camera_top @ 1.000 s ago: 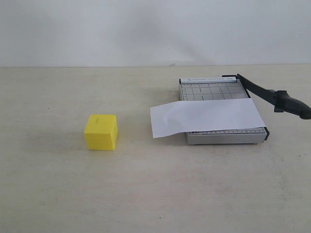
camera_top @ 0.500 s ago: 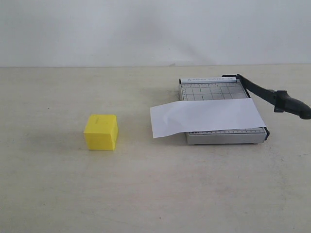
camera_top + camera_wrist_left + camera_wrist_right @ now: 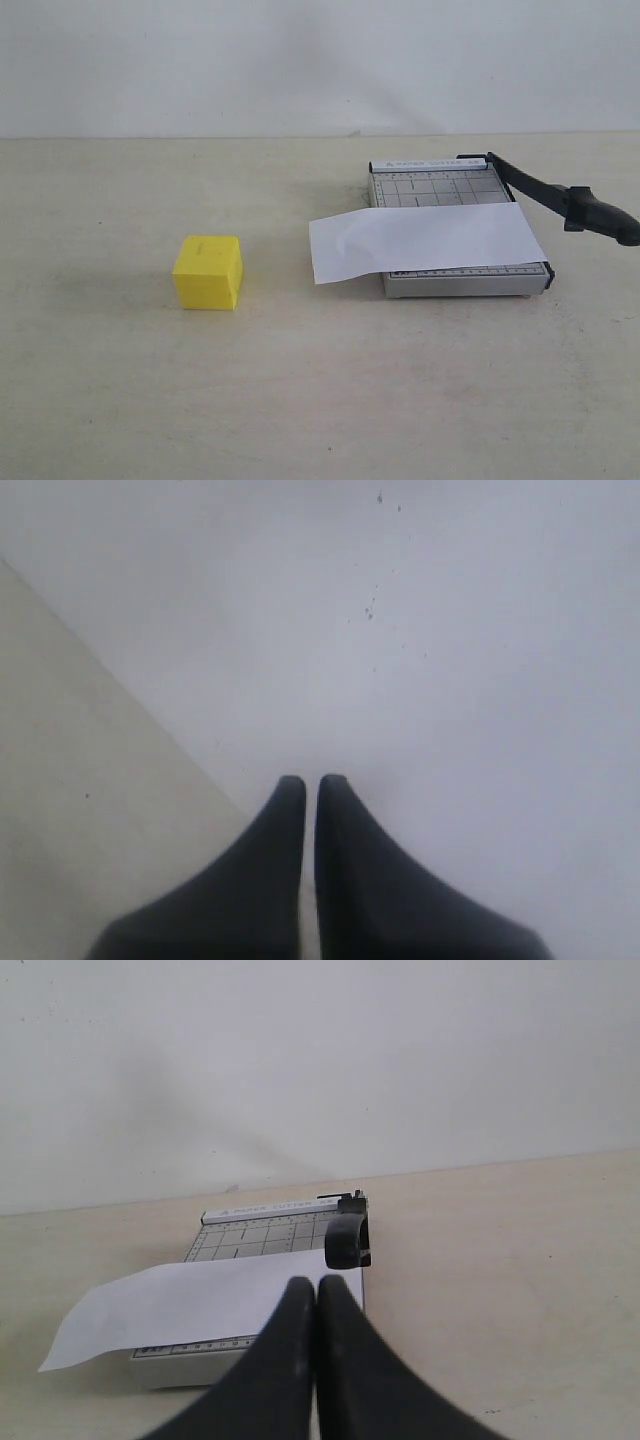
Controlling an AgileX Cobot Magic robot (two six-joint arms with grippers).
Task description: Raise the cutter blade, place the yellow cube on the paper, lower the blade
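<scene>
1. left jaws: clenched tip to tip, holding and touching nothing.
2. right jaws: pressed together, empty; the handle of the cutter blade stands ahead of their tips, apart from them.
3. the paper lies across the grey cutter base, ahead of the right jaws.
4. the yellow cube sits on the bench, well apart from the paper, gripped by neither jaws.

Appears to be a lab test bench: plain beige tabletop, blank white wall. A small paper cutter sits ahead of the jaws of the right gripper.
</scene>
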